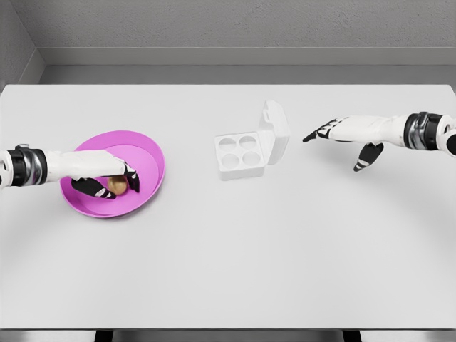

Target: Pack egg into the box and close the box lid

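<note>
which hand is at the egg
The left hand, reaching into the pink bowl around the egg; the right hand hovers open beside the box.

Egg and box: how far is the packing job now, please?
Done: nothing packed; the four cups of the white box are empty and its lid stands open. In hand: the left hand is in the pink bowl, fingers curled around the brown egg. The right hand is open beside the box. Left: carry the egg to a cup, then close the lid.
</note>
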Robot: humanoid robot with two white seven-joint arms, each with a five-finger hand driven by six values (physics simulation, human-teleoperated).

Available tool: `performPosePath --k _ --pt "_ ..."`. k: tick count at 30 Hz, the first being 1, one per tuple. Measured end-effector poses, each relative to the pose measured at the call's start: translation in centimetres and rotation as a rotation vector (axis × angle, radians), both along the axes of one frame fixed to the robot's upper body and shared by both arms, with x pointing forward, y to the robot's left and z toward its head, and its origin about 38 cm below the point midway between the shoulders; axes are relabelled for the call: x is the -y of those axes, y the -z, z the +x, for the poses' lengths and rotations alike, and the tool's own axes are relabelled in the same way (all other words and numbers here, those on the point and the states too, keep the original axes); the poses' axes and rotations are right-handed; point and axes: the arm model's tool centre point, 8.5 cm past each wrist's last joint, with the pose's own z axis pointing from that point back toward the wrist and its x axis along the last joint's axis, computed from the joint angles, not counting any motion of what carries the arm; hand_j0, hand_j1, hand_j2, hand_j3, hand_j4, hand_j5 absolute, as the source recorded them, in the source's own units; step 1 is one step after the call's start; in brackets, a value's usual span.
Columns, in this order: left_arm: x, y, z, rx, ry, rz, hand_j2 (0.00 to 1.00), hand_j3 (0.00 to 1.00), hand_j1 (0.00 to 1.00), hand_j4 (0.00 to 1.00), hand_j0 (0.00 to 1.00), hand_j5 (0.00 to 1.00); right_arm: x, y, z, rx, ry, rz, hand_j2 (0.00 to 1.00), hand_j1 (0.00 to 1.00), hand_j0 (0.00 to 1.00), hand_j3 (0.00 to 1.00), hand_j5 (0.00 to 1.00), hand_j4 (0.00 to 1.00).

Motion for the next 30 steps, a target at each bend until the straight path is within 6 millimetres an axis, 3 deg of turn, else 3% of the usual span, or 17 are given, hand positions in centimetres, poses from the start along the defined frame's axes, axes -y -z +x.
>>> performPosePath --k 5,9,18,30 --pt "0.4 -0.4 -0.1 -0.005 0.01 -0.016 0.46 0.46 0.46 0.46 0.46 0.46 -0.1 0.1 0.0 -0.002 -0.002 -0.003 1.0 1.0 1.0 1.0 1.0 1.0" --pt "1.4 -1.9 0.1 0.011 0.033 -0.053 0.46 0.46 0.46 0.46 0.46 0.46 -0.1 0.1 0.0 -0.003 -0.003 -0.003 1.0 1.0 1.0 1.0 1.0 1.0" --pt "6.8 -3.7 1.0 0.058 0.12 -0.162 0.46 0.46 0.46 0.46 0.46 0.46 -0.1 0.0 0.0 0.0 -0.004 -0.003 1.0 1.0 1.0 1.0 1.0 1.0" --pt "11.8 -5.5 2.3 0.102 0.194 -0.233 0.46 0.46 0.46 0.46 0.46 0.46 -0.2 -0.1 0.0 0.002 -0.007 -0.004 1.0 1.0 1.0 1.0 1.0 1.0"
